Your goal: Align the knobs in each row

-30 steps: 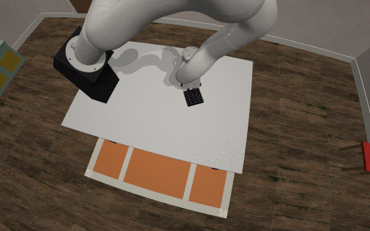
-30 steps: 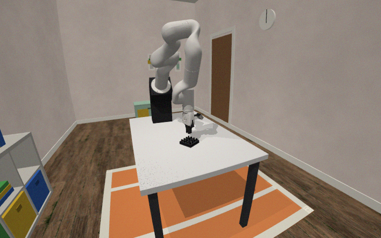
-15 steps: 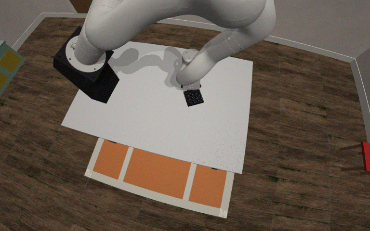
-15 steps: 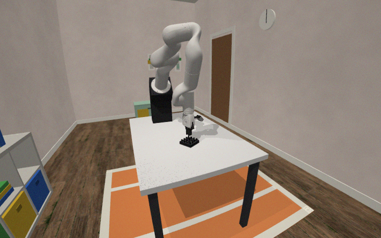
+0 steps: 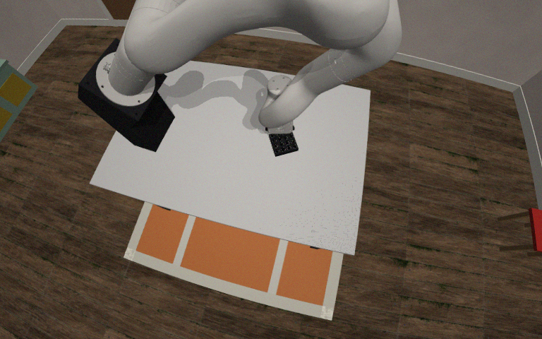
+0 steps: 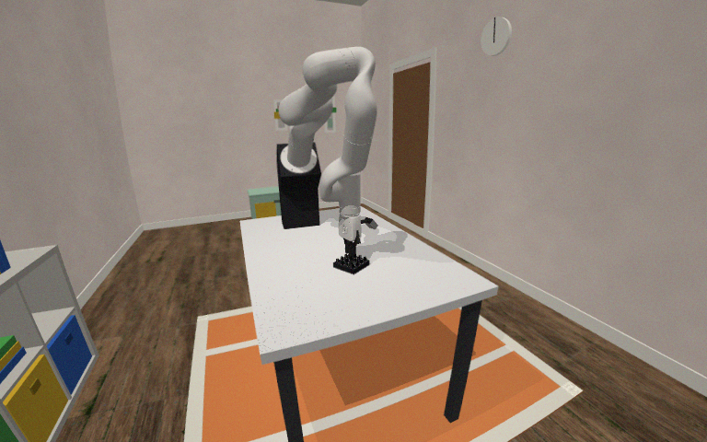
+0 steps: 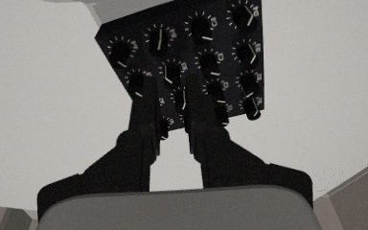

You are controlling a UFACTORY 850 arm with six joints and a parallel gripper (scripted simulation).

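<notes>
The black knob box (image 6: pixel 343 269) (image 7: pixel 139 25) stands on the white table. My gripper (image 6: pixel 351 254) (image 7: pixel 172 92) reaches down over it, fingers a little apart and pointing down, with nothing seen gripped. In the wrist view, knob B2 (image 7: pixel 172 72) shows between the fingertips and knob B3 lies just beyond them. Knob B4 (image 7: pixel 157 42) has a long, nearly upright line. Knobs C4 (image 7: pixel 199 30), C3 (image 7: pixel 208 63) and C2 (image 7: pixel 215 90) have lines toward the lower right. The fingers hide A2 and B1. Exact tip height is unclear.
The white table (image 5: pixel 191 159) (image 6: pixel 307 307) extends around the box. The arm's black base (image 5: pixel 149 128) (image 6: pixel 299 200) stands at the table's end. The arm's wrist hangs over the box's knob-4 side in the top view.
</notes>
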